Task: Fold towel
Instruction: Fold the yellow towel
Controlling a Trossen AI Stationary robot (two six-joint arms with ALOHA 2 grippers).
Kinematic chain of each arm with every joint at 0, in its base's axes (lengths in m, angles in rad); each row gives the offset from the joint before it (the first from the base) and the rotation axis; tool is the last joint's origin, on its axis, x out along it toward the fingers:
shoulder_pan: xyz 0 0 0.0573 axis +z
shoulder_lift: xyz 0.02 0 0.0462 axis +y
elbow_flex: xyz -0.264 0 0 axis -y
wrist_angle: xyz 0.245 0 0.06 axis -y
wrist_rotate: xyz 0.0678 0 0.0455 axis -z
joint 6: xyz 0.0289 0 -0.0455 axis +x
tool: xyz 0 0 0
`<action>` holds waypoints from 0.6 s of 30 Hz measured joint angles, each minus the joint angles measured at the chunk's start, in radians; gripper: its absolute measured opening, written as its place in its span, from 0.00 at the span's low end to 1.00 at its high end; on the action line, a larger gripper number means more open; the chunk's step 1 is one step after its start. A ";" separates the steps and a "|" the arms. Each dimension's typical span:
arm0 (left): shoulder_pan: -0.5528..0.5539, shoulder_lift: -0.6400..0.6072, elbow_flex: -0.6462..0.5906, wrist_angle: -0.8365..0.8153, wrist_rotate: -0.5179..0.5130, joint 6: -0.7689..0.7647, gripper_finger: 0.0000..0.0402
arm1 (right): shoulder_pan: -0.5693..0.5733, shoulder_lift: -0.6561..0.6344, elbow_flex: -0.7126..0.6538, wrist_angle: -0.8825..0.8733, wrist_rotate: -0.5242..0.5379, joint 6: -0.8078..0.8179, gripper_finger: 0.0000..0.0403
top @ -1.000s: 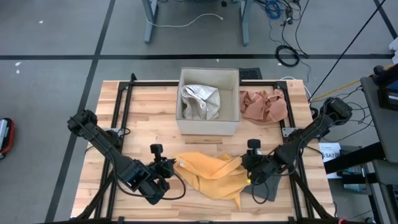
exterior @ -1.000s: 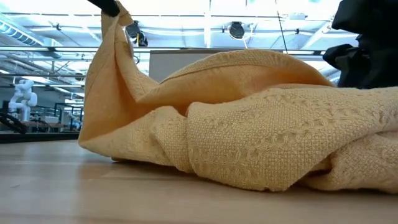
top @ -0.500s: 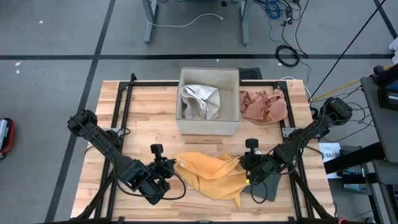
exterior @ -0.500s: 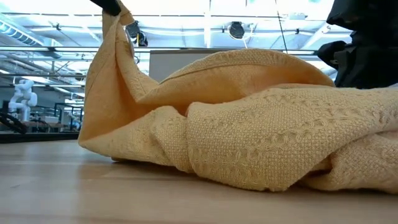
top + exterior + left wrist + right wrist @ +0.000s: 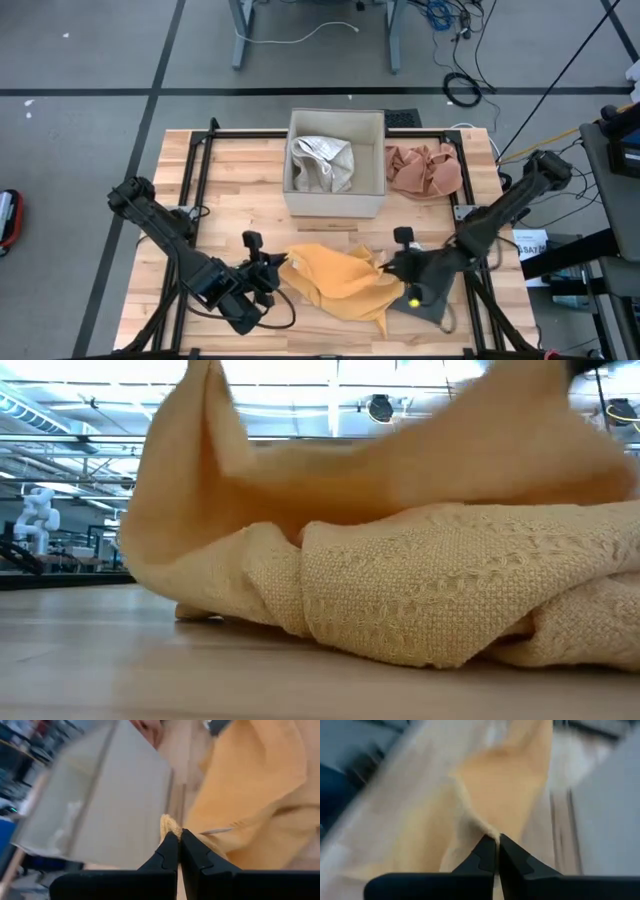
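A yellow towel (image 5: 340,282) lies bunched at the table's near middle; in the low view the towel (image 5: 420,590) fills the picture, and both its upper ends are raised. My left gripper (image 5: 281,266) is shut on its left corner. My right gripper (image 5: 386,266) is shut on its right edge. The towel's lower folds rest on the wooden table (image 5: 230,200). My left gripper pinches the towel's left corner (image 5: 169,824) between its two fingers; a small tip of cloth sticks out past them. The fingers slant downward from the table's left. That corner is held up (image 5: 205,400) and the cloth below it hangs slack. My right gripper pinches a fold at the towel's right edge (image 5: 487,831) between its two fingers, slanting downward from the table's right. That side is lifted off the pile (image 5: 530,430); the rest of the towel stays on the table.
An open box (image 5: 336,200) holding a pale crumpled cloth (image 5: 322,163) stands just beyond the towel. A pinkish cloth (image 5: 425,168) lies to the right of the box. A grey cloth (image 5: 428,302) lies under my right arm. Black frame rails (image 5: 195,170) edge the table.
My right gripper has taken hold of the towel's right edge and gone up, tipping more level. The towel's right side has lifted off the pile with it, while the lower folds stay on the table. The left corner stays held up.
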 joint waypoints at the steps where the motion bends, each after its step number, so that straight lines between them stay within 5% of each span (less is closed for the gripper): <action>1: -0.007 0.000 0.022 0.000 -0.031 0.024 0.01 | 0.012 -0.025 0.025 0.002 0.001 -0.036 0.00; 10: -0.150 -0.002 0.284 0.035 -0.391 0.319 0.01 | 0.173 -0.188 0.300 0.027 0.033 -0.431 0.00; 18: -0.285 -0.003 0.465 0.185 -0.518 0.645 0.01 | 0.285 -0.193 0.516 0.027 0.034 -0.707 0.00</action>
